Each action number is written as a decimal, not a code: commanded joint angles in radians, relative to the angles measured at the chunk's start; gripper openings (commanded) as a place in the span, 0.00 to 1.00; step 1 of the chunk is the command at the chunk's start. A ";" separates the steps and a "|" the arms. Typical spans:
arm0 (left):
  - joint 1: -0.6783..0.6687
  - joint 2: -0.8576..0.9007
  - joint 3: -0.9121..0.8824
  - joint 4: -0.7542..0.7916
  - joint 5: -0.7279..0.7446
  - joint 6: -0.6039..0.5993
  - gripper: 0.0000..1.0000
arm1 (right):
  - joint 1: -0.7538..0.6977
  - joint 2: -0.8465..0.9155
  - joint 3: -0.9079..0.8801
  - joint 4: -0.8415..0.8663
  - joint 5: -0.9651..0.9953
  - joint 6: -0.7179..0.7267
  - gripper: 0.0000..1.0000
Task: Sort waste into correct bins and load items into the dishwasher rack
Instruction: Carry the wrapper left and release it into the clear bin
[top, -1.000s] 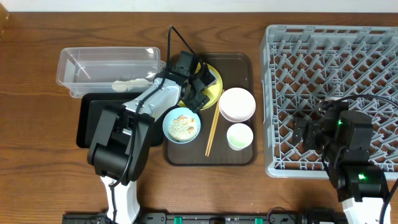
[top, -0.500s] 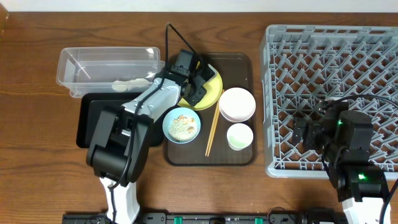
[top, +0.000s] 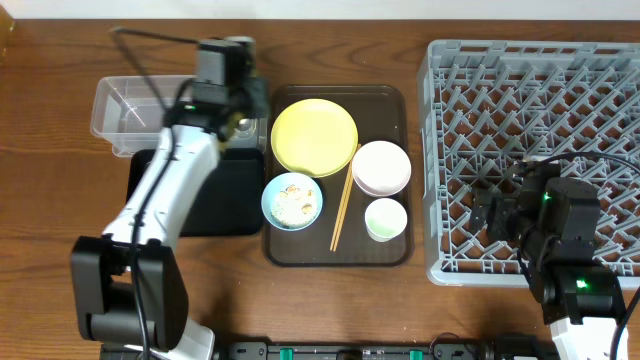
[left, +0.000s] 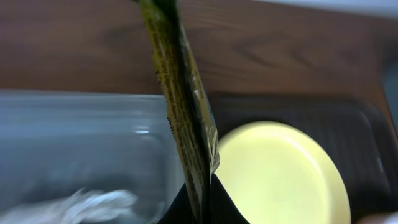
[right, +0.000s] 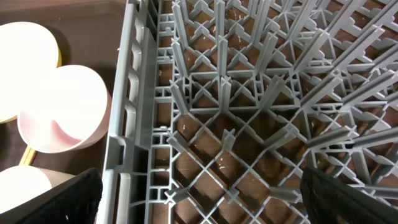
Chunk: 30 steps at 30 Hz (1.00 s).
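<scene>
Evidently the left gripper (left: 189, 208) pinched the wrapper (left: 186, 118) edge-on at upper left, by the tub's (top: 110, 95) right edge, presumably to drop it inside. Lower right, the right gripper (top: 497, 213) hung spread above the rack (top: 530, 70), waiting.

Wooden table (top: 60, 200) — clear tub (top: 112, 100), black tray (top: 225, 205), brown tray (top: 388, 112), grey rack (top: 520, 100).

The yellow-green printed wrapper (left: 185, 124) stands edge-on above the 3 o'clock end of the clear tub (top: 108, 108); the yellow plate (top: 314, 137) lies flat farther toward 3 o'clock.
</scene>
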 joint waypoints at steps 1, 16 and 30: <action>0.060 0.023 0.003 -0.005 -0.019 -0.247 0.06 | 0.016 -0.001 0.019 0.000 -0.002 0.005 0.99; 0.102 0.038 0.004 -0.022 -0.018 -0.350 0.83 | 0.016 -0.001 0.019 -0.001 -0.002 0.005 0.99; -0.111 -0.115 0.003 -0.309 -0.019 -0.229 0.88 | 0.016 -0.001 0.019 0.000 -0.002 0.006 0.99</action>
